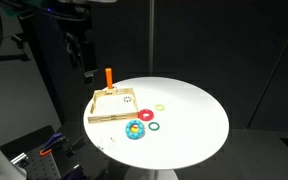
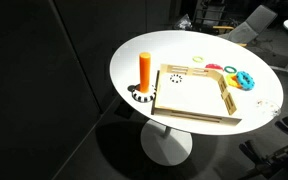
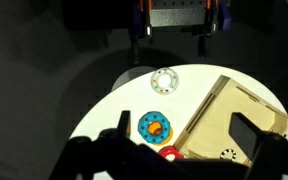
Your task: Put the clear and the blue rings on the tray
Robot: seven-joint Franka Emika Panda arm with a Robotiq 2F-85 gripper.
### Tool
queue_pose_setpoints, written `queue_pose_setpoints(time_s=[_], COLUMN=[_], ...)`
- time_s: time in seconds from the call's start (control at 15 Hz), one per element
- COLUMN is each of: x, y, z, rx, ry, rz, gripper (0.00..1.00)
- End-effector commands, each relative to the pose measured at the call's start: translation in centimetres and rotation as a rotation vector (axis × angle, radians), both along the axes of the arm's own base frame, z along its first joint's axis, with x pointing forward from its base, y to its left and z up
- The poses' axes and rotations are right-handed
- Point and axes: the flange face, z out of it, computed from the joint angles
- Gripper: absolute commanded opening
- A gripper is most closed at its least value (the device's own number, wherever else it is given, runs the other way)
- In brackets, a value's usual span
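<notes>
blue ring [image 1: 135, 130] is lying on the desk [image 1: 194, 125] at lower centre, just beside the tray [image 1: 106, 109], outside it | hand [image 1: 87, 70] is hovering at upper left, fingers spread apart, holding nothing

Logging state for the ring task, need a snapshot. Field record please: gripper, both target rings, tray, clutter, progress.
gripper: looks open, holding nothing, raised near the tray
clear ring: flat on the white table, off the tray
blue ring: on the table beside the tray, yellow-orange piece in its centre
tray: light wood, a small black-and-white ring in it
orange peg: upright beside the middle of one tray side
red ring: on the table next to the blue ring
progress: neither target ring on the tray
</notes>
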Motion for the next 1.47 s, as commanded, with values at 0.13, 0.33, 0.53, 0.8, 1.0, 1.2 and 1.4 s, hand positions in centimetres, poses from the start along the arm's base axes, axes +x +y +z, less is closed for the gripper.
queue_pose_setpoints(time_s=[0.13, 0.33, 0.53, 0.8, 1.0, 1.2, 1.4], x=[0.0, 0.4, 1.8, 4.6, 6.7, 7.9, 7.8], y=[0.0, 0.1, 0.6, 2.1, 3.8, 5.5, 7.1], z=[0.2, 0.0, -0.8, -3.0, -5.4, -8.3, -11.2], rx=[0.0, 0.004, 0.0, -0.047, -0.079, -0.085, -0.103], ry=[-0.002, 0.004, 0.021, 0.051, 0.066, 0.076, 0.058], rz=[0.0, -0.003, -0.005, 0.015, 0.046, 0.067, 0.077], gripper=[1.0, 1.0, 1.0, 1.0, 1.0, 1.0, 1.0])
